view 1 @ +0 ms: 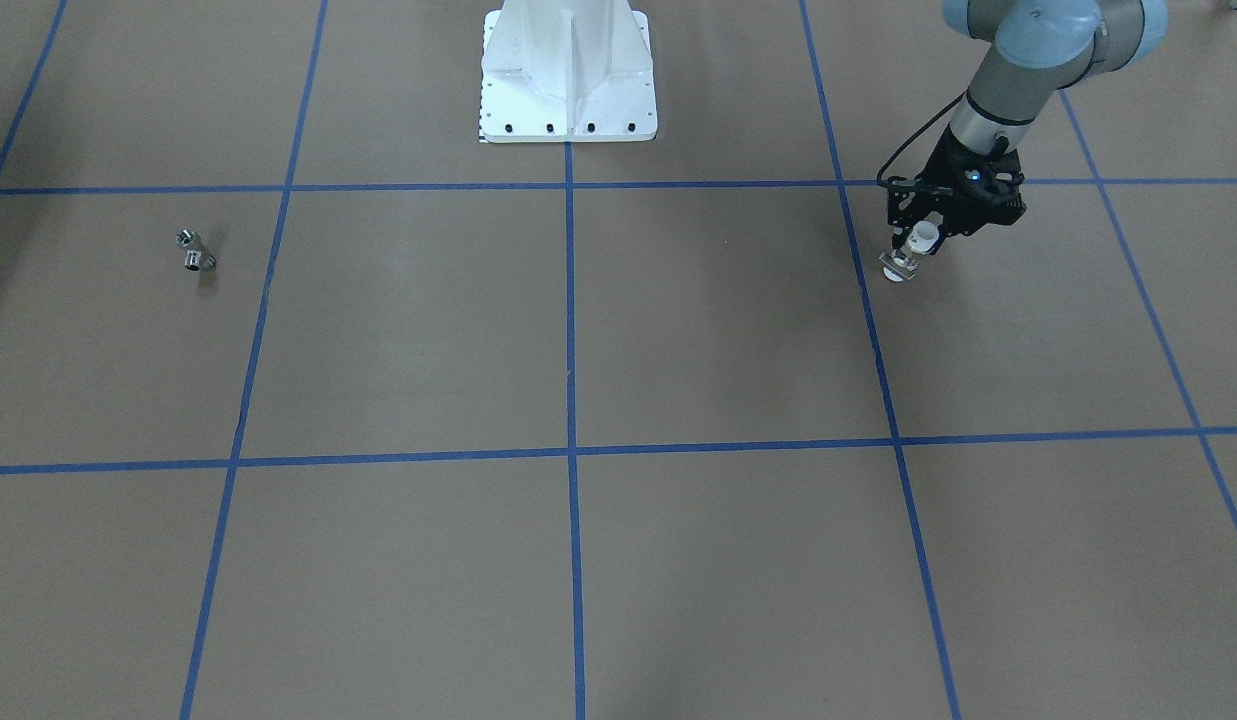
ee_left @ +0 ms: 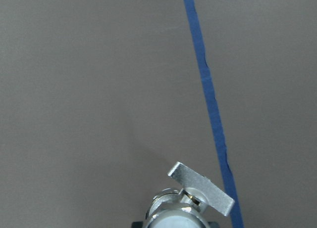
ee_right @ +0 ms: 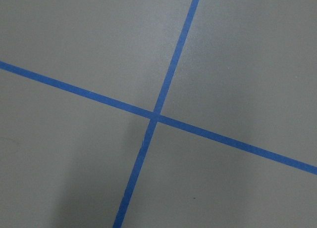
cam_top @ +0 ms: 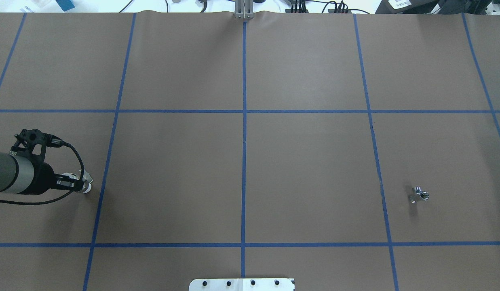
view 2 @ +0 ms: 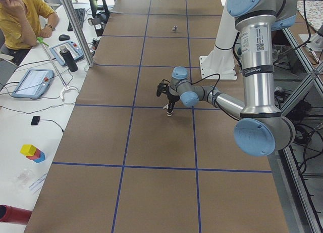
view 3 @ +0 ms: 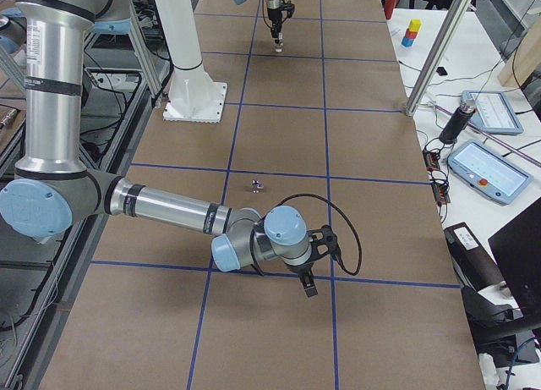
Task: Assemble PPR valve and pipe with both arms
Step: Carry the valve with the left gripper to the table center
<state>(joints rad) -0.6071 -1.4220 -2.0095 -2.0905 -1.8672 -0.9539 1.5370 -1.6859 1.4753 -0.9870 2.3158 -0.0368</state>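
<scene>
The PPR valve, with white ends, a metal middle and a flat tab handle, is held in my left gripper at or just above the table on my left side. The left gripper also shows in the overhead view, shut on the valve. The pipe, a small shiny metal fitting, lies alone on my right side. My right gripper shows only in the exterior right view, low over the table and apart from the pipe; it is wide open.
The white pedestal base stands at the table's middle on my side. Blue tape lines grid the brown table cover. An operator in yellow sits beyond the table's far edge, near tablets and a bottle.
</scene>
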